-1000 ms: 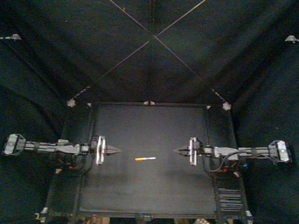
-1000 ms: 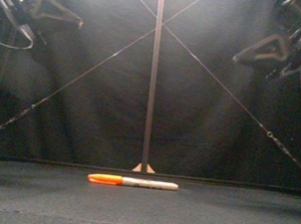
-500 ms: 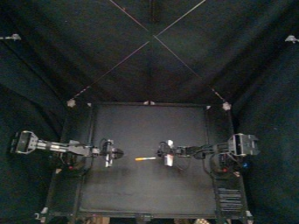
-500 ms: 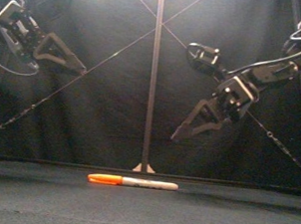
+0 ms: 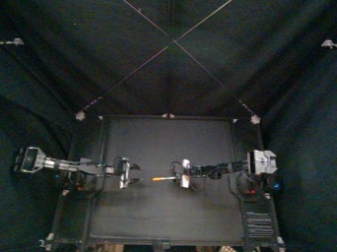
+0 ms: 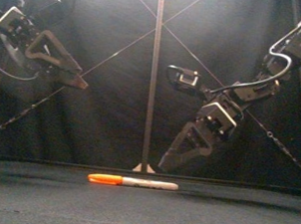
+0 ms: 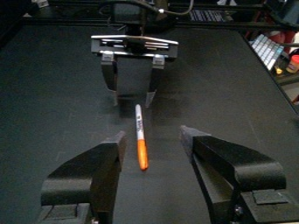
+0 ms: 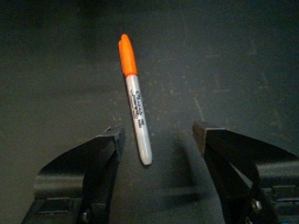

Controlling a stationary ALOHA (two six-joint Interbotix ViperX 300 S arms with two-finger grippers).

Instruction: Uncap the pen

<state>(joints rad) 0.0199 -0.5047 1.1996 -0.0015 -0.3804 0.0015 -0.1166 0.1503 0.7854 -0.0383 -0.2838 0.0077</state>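
Observation:
One marker pen (image 6: 133, 181) lies flat on the black table, white-barrelled with an orange cap (image 6: 104, 179) at its left end. From above, the pen (image 5: 164, 180) sits mid-table between the two arms. My left gripper (image 5: 128, 171) hovers left of it, jaws open and empty. In the left wrist view the pen (image 7: 140, 140) lies ahead of my left gripper (image 7: 152, 138), cap end nearer. My right gripper (image 6: 168, 164) slants down above the pen's right part, open and empty. The right wrist view shows the pen (image 8: 135, 96) just beyond my right gripper (image 8: 158, 133).
The bare black table (image 5: 171, 217) spreads all round the pen. In the left wrist view the right arm's gripper (image 7: 135, 61) faces me from beyond the pen.
Both arms have come in toward the pen and dropped lower, the right one much more. Both grippers went from shut to open.

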